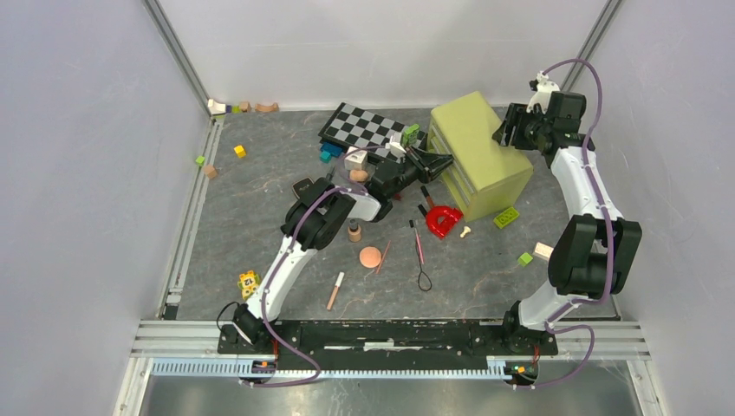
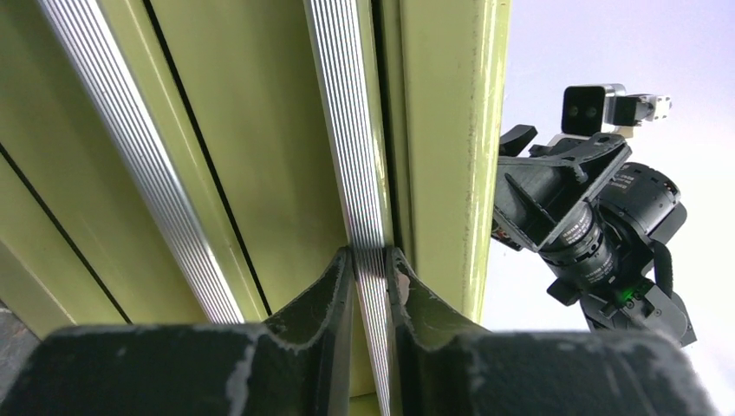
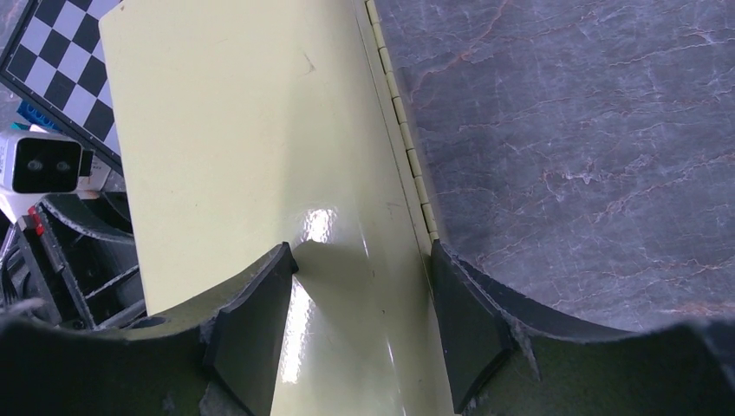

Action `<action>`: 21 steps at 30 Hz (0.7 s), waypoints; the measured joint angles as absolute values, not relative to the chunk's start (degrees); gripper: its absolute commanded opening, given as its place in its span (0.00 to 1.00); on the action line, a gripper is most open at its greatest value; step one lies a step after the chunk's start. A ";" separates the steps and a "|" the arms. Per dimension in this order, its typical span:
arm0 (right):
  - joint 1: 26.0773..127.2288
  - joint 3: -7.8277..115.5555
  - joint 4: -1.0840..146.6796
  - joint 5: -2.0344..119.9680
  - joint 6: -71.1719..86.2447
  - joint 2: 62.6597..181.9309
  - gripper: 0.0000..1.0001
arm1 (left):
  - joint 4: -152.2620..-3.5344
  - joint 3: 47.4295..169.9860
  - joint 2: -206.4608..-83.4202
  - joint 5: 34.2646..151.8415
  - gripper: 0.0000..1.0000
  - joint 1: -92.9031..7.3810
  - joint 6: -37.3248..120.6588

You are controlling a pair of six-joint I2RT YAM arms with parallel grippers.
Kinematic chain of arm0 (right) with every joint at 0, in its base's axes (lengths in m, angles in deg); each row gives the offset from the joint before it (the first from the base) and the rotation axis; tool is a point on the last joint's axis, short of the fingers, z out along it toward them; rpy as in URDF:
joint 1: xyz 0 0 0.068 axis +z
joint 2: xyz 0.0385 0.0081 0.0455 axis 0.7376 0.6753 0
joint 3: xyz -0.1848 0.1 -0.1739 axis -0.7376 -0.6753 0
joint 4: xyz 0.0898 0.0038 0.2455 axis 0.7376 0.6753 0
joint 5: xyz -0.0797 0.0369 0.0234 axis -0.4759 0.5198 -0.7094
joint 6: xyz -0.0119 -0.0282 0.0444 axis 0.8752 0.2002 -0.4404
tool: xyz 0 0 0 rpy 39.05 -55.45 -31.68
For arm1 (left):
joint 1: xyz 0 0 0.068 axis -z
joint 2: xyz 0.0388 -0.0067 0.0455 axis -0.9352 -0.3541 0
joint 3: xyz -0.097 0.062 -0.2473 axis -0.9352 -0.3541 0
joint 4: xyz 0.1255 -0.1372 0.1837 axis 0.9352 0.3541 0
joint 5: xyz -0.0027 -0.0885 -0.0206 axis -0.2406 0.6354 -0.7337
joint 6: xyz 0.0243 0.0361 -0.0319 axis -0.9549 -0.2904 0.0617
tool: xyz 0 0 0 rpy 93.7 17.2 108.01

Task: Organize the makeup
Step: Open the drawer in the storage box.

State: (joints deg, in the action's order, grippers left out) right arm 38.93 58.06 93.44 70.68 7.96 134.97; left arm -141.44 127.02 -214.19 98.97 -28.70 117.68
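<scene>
Left gripper (image 2: 370, 253) on silver strip (image 2: 347, 130) (peach puff (image 1: 370, 256) well apart)

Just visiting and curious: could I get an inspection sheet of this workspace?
Surface: grey marbled table, scattered with things.
Job's things: peach puff, small bottle and pencil lie loose on it.
Clutter: red horseshoe piece, toy bricks, checkerboard.
Hands: left hand pinches a silver strip on the green box; right hand open over the box top.
Cables: purple cables run along both arms.
Surroundings: plain white walls.
</scene>
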 measured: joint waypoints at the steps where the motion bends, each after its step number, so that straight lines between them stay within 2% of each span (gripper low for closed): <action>1: 39.03 58.08 93.44 70.40 7.91 134.95 0.64 | -142.21 126.49 -214.19 98.53 0.03 -28.62 117.79; 14: 39.80 59.05 94.81 67.05 7.26 134.93 0.64 | -147.65 118.23 -210.70 101.13 0.02 -30.85 118.07; 21: 40.41 60.23 96.98 63.73 7.13 134.69 0.70 | -145.05 112.22 -205.54 102.14 0.02 -31.98 115.60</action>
State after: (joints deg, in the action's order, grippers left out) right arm 40.41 60.23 96.98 63.73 7.13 134.69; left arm -145.05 112.22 -205.54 102.14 -31.98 115.60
